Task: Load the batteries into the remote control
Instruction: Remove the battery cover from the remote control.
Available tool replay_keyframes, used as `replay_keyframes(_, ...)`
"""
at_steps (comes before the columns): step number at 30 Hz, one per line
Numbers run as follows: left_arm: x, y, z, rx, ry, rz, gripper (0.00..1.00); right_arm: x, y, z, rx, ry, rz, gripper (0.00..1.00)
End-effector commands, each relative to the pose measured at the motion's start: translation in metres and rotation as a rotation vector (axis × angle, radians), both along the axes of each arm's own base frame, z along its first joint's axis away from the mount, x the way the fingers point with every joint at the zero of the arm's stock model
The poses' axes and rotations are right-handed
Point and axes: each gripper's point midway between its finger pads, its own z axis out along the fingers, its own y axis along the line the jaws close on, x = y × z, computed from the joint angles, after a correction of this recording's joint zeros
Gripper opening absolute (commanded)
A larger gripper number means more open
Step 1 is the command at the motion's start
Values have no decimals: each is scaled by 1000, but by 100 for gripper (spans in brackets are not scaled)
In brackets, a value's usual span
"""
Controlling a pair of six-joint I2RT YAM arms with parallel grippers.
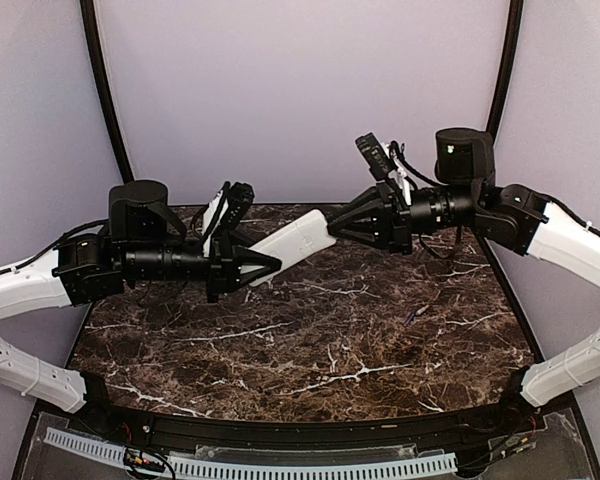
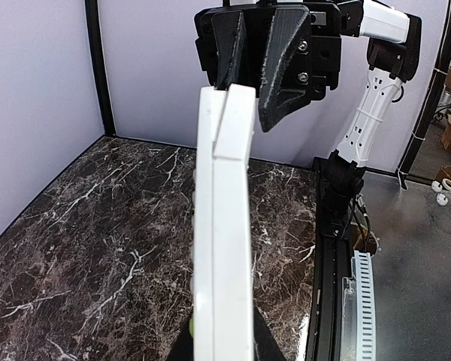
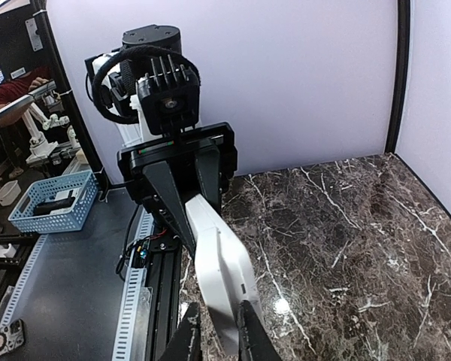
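The left gripper holds the remote control point(image 1: 295, 240) in the air above the table. The left gripper point(image 1: 265, 265) is closed on its lower end, the right gripper point(image 1: 338, 225) still part open at its upper end. One battery point(image 1: 412, 315), a slim dark cylinder, lies well apart on the right half of the table point(image 1: 280, 370), a dark brown marble-patterned top with white veins. Pale lilac walls point(image 1: 300, 90) and black curved poles point(image 1: 105, 90) enclose the space.
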Motion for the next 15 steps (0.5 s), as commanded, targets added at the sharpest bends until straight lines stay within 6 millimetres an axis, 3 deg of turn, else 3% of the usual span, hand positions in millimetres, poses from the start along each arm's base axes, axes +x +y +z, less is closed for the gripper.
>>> replay_keyframes(1,4,0,11,-34,-45,24,0,-13,7,-9,-12,37,72,14)
replay_keyframes(12,6,1,9,-29,-42,33,0,-1,10,-20,-43,45,15,17)
replay_keyframes(15,5,0,9,-29,-36,31,0,5,11,-20,-40,34,-20,14)
